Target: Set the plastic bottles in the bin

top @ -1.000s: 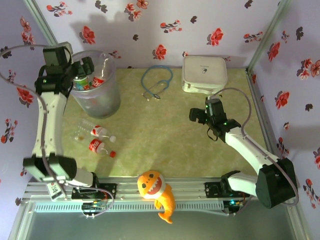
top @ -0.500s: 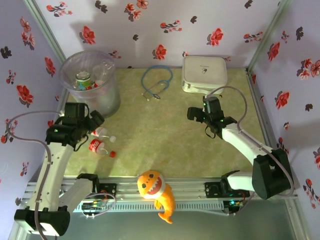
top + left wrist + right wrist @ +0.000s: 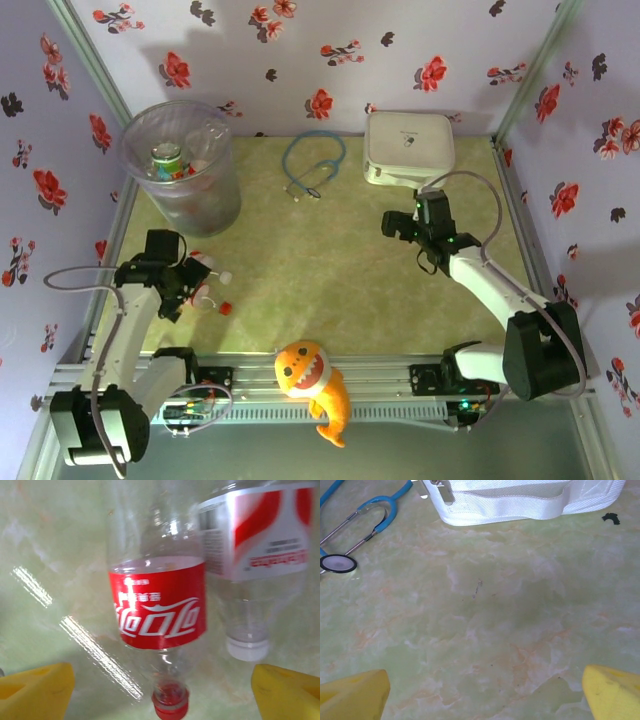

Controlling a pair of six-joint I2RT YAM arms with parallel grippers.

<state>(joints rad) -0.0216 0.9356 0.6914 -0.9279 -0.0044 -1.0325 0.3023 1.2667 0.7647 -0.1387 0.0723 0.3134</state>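
Observation:
Two clear plastic bottles lie side by side on the table at the left. In the left wrist view the red-labelled bottle (image 3: 157,605) points its red cap (image 3: 171,702) toward me, and the white-and-red-labelled bottle (image 3: 260,535) beside it has a white cap. My left gripper (image 3: 188,283) hovers over them, open, with its yellow fingers (image 3: 35,690) either side of the red-labelled bottle's neck and not touching it. The bin (image 3: 180,165) stands at the far left with several bottles (image 3: 166,160) inside. My right gripper (image 3: 400,226) is open over bare table.
A white square case (image 3: 408,147) sits at the back right, with a blue stethoscope (image 3: 312,165) to its left. A red cap (image 3: 227,308) is on one of the bottles. An orange toy fish (image 3: 312,385) rests on the front rail.
My left arm has swung from above the bin down to the two bottles on the table, gripper open. The right arm has barely shifted.

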